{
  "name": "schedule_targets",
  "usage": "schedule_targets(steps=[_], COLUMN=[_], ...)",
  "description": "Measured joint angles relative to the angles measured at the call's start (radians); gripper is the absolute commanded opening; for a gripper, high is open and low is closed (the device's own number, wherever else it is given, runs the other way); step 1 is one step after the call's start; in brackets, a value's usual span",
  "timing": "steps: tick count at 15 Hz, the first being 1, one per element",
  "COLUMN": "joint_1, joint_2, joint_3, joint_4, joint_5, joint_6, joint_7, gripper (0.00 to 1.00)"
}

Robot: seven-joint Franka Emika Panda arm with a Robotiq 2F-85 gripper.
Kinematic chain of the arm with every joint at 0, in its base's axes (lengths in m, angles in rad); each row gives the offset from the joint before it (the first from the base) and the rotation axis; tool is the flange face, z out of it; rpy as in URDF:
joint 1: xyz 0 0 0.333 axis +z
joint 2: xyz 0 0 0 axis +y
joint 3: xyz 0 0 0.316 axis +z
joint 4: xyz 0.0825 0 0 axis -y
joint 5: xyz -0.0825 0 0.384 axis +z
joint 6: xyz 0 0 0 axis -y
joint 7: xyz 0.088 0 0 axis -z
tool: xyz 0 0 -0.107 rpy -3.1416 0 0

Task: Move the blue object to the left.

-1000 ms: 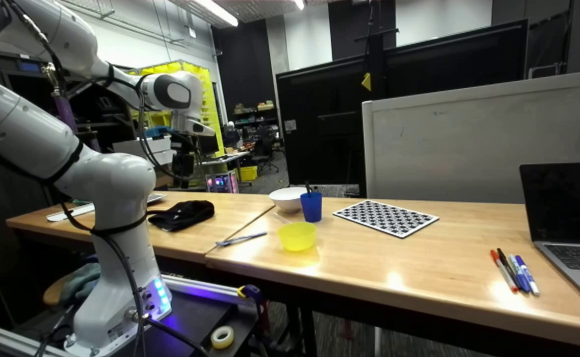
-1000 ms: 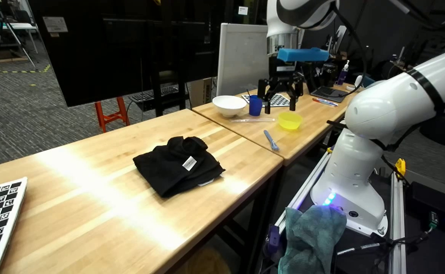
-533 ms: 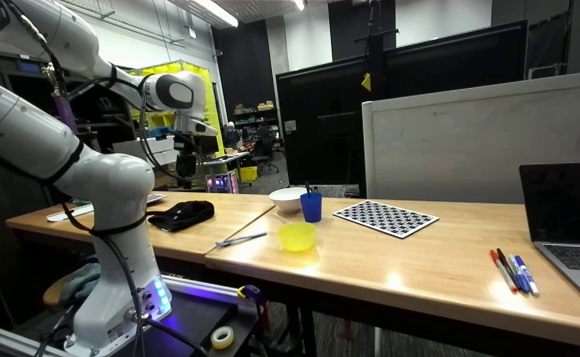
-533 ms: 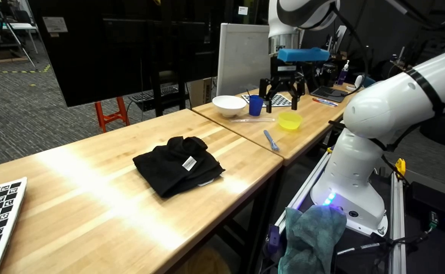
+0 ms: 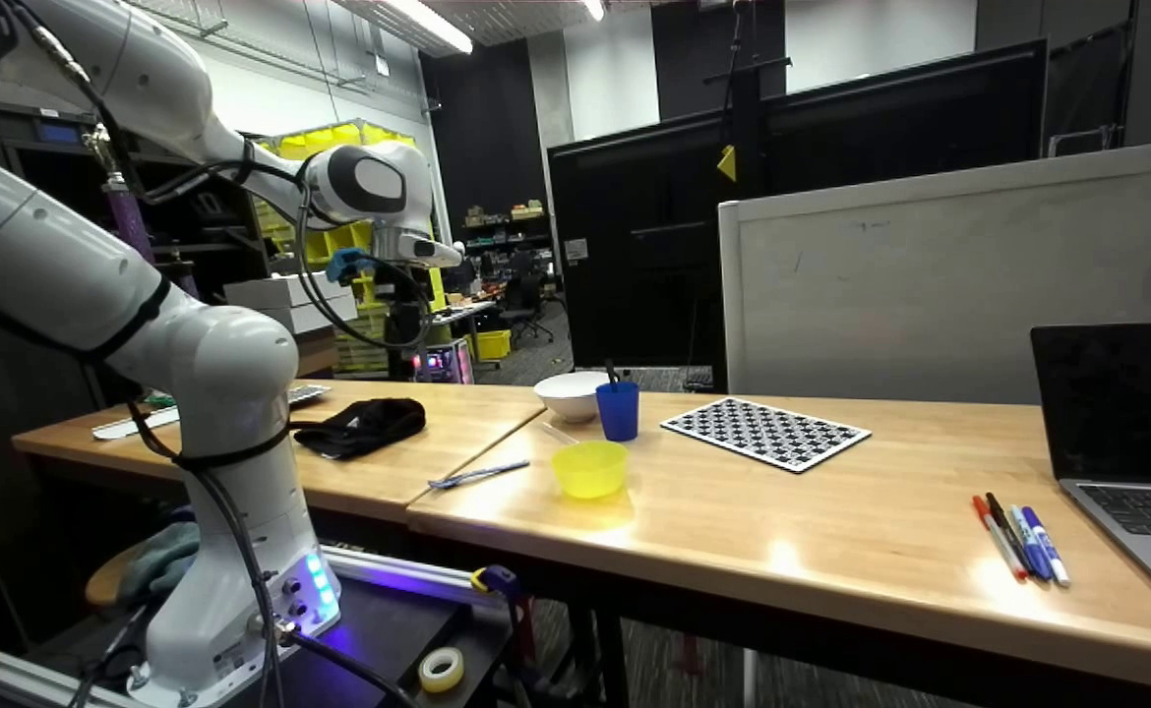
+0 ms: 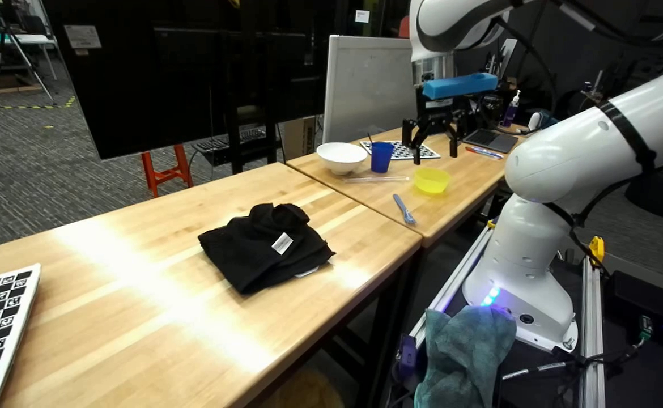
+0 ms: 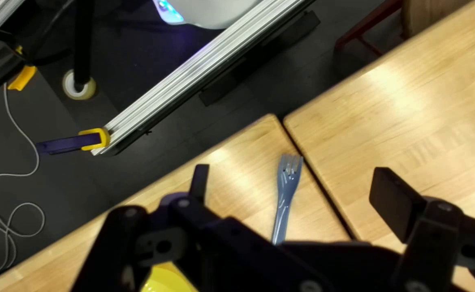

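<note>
Two blue things lie on the table. A blue cup [image 5: 618, 411] stands upright with a dark stick in it, also seen in an exterior view [image 6: 381, 157]; it is not visible in the wrist view. A blue-grey fork [image 7: 288, 190] lies flat near the table seam, also in both exterior views [image 5: 478, 475] [image 6: 404, 209]. My gripper [image 6: 435, 153] is open and empty, high above the table. In the wrist view the gripper [image 7: 296, 188] has its fingers wide apart, with the fork seen far below between them; the fork's handle end is hidden by the gripper.
A yellow bowl [image 5: 590, 469] stands near the fork and cup. A white bowl [image 5: 573, 395] is beside the cup. A clear stick [image 6: 377, 179] lies before them. A checkered board [image 5: 767, 433], black cloth [image 6: 266, 249], pens [image 5: 1023, 541] and laptop [image 5: 1117, 413] also lie on the tables.
The arm and open gripper have moved to the right in both exterior views, mostly in the last half second. The cup, fork and bowls have not moved.
</note>
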Motion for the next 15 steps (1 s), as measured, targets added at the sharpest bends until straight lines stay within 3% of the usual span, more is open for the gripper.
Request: schedule_targets(steps=[8, 13, 15], joint_1=[-0.045, -0.052, -0.045], joint_2=[0.247, 0.405, 0.441], joint_3=[-0.045, -0.074, -0.084], joint_4=[0.024, 0.038, 0.042], joint_5=[-0.175, -0.184, -0.166], joint_6=[0.293, 0.513, 0.545], joint_7=[-0.003, 0.02, 0.01], gripper=[1.0, 1.0, 1.0])
